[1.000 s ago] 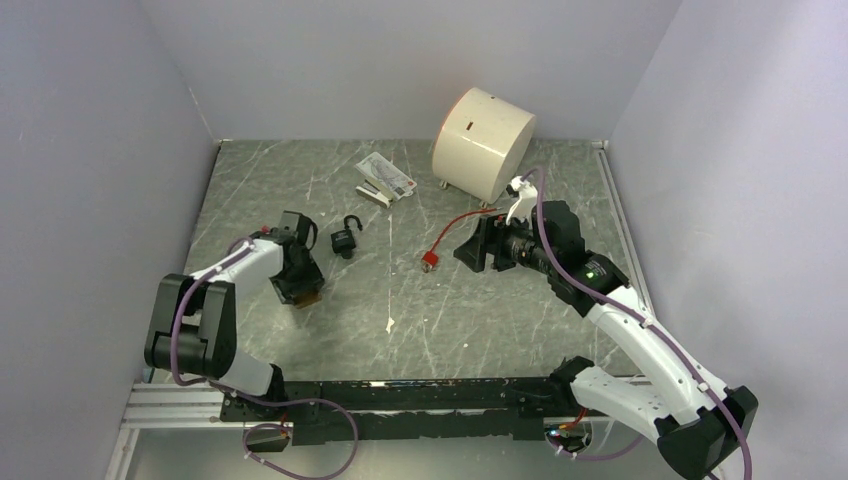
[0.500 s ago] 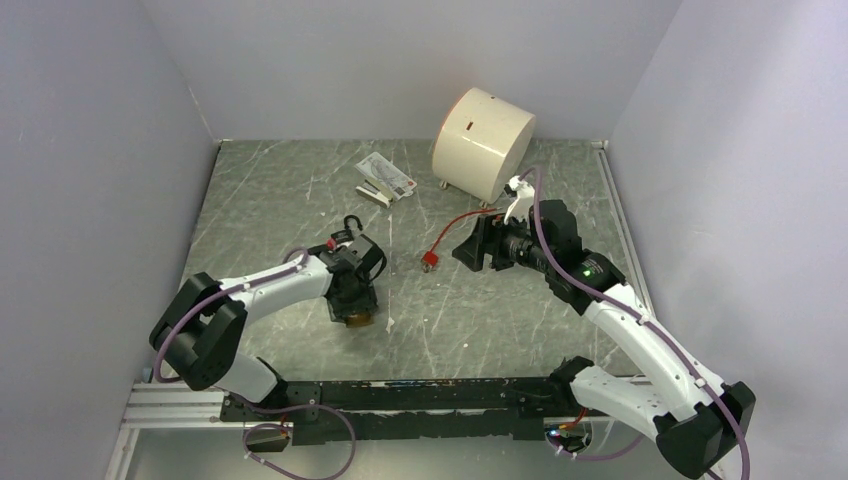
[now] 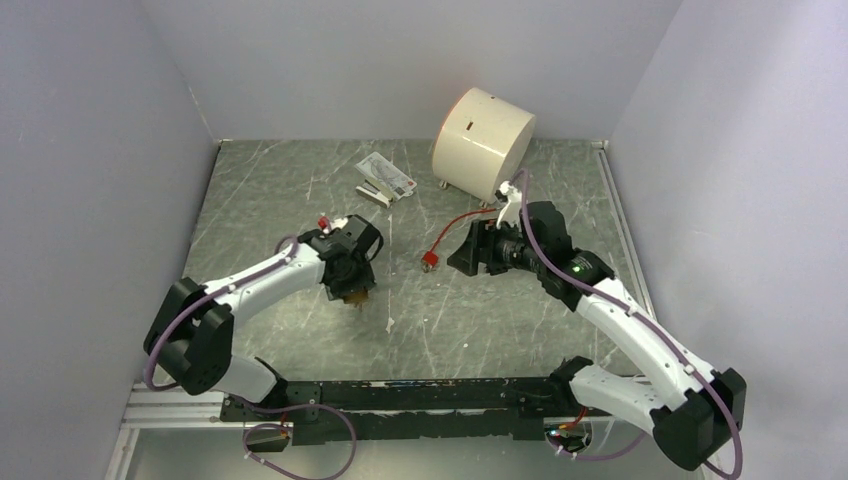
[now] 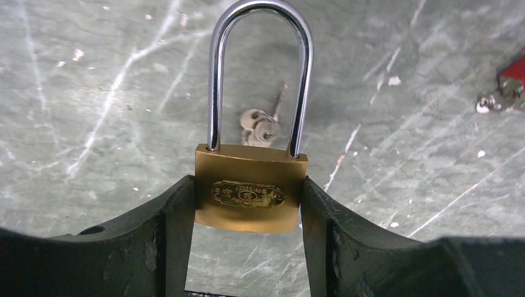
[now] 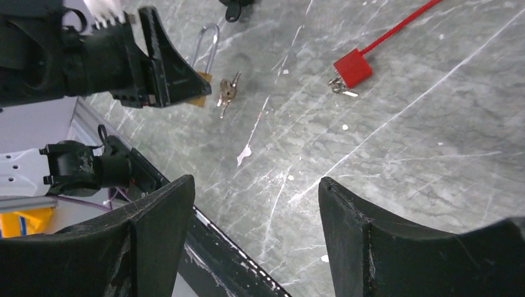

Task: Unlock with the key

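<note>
The left pincer (image 4: 247, 204) pinches the brass padlock (image 4: 249, 185) by its smooth sides over the counter (image 4: 93, 93), shackle pointing to 12 o'clock. A key pushed in could twist the padlock loose, and its keyhole face is hidden down between the fingers. The keys (image 4: 260, 127) lie flat at 12 o'clock beyond the shackle and may skid when the spread, empty right pincer (image 5: 255, 185) reaches for them; farther off, the metal bits by the red tag (image 5: 353, 67) are small keys.

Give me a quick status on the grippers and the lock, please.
Left gripper shut on brass padlock, shackle closed. Right gripper open, empty. Keys lying on table beyond the padlock, nothing covering them.
</note>
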`<state>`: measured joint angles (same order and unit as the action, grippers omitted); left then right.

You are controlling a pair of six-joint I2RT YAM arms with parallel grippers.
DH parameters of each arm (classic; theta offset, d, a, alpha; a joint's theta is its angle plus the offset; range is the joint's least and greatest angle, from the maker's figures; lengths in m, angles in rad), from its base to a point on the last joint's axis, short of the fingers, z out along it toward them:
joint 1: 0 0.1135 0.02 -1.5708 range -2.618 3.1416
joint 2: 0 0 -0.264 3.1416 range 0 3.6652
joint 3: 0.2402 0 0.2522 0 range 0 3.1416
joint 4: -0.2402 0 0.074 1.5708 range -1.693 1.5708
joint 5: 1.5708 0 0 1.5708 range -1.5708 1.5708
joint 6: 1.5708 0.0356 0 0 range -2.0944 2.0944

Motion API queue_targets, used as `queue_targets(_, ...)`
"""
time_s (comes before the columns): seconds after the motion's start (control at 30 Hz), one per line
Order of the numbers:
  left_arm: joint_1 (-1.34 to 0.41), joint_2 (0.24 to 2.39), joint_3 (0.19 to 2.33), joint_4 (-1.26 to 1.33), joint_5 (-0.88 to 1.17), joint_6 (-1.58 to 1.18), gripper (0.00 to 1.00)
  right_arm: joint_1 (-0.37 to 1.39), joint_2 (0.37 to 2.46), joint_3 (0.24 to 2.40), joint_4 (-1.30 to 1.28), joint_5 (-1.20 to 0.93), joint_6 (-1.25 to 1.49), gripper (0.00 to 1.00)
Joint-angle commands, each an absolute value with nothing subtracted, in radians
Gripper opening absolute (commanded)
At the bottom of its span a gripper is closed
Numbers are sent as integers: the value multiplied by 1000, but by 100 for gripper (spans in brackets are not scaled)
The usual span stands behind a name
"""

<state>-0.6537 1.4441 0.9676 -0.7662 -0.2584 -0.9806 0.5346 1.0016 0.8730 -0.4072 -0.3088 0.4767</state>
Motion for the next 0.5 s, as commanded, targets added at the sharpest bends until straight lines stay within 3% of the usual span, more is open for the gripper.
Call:
queue_targets(0.0,-579,1347,924,-779,-292,-973,20,562,1072,874,-327,-363,531,75)
queue_targets(0.23,-489,1247,746,-750,-250,-977,21,643,1277,891,-228,-401,609,70)
queue_targets(0.47,-477,1221,653,-699,-214,-1005,23,750,1549,1060,-227,-338,657,61)
